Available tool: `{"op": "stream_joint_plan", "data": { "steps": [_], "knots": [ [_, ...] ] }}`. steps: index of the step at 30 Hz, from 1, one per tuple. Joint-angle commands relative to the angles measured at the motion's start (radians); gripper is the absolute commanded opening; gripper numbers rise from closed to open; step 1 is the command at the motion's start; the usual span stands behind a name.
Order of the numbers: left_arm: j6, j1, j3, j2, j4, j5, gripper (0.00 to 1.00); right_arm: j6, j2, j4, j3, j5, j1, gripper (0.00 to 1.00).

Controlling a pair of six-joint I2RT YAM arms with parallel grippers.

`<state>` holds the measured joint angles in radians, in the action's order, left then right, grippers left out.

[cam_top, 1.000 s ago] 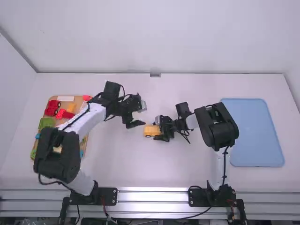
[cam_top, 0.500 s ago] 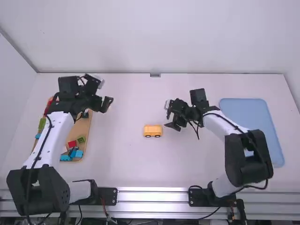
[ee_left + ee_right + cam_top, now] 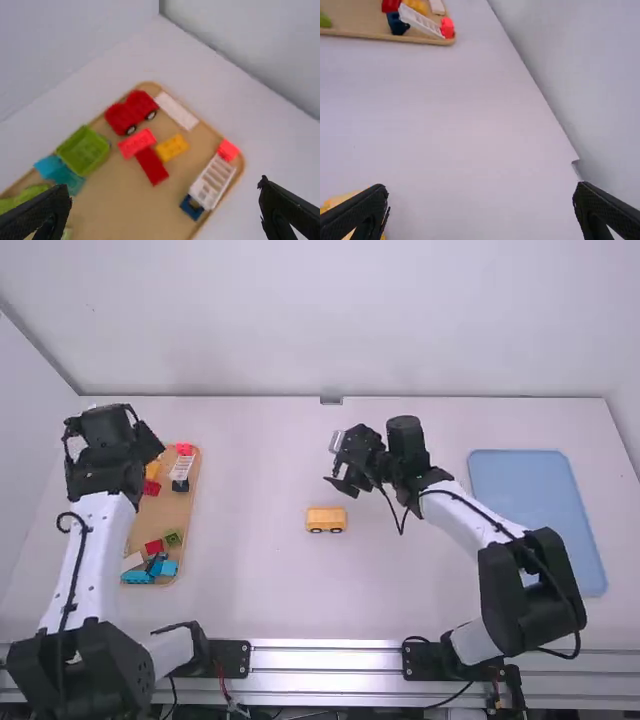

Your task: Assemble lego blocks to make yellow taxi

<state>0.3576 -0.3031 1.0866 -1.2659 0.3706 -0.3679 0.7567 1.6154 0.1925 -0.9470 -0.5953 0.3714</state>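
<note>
Apparently the build is all but finished: the yellow taxi (image 3: 326, 519) sits just below the middle of the high view, on the bare table (image 3: 260, 570), upright on dark wheels, with neither gripper touching it. Whether a roof piece or sign is still wanted can't be told from here, so I'd call the body done and any last trim an open question. The left gripper (image 3: 164, 192) has its fingers spread over the wooden tray (image 3: 176, 510) at the left of the high view, with nothing between them; the right gripper (image 3: 481, 192), above and to the right of the taxi in the high view, is likewise spread and empty. In the high view the left arm (image 3: 88, 555) covers the tray's upper left, while the left wrist view looks down at a slant on that part: a red toy vehicle (image 3: 131, 111), a green open box (image 3: 84, 150), and a loose yellow brick (image 3: 172, 147) beside red ones. The high view takes in the whole taxi, whereas the right wrist view catches just a piece of it behind a finger. If that loose brick isn't meant for the taxi, probably little is left but backing the arms off.
</note>
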Motion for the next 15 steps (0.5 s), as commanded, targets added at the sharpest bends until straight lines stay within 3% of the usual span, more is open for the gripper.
{"op": "stream_joint_plan", "data": {
  "steps": [1, 8, 15],
  "knots": [
    [-0.008, -0.026, 0.006, -0.018, -0.011, 0.016, 0.99, -0.086, -0.006, 0.003, -0.063, 0.021, 0.012, 0.99],
    [0.201, -0.043, -0.032, -0.051, -0.041, -0.124, 0.99, -0.106, -0.005, 0.022, -0.088, -0.034, 0.027, 0.99],
    [0.304, -0.133, -0.06, -0.049, -0.003, -0.114, 0.99, -0.119, -0.005, 0.072, -0.1, -0.009, 0.029, 0.99]
  ]
}}
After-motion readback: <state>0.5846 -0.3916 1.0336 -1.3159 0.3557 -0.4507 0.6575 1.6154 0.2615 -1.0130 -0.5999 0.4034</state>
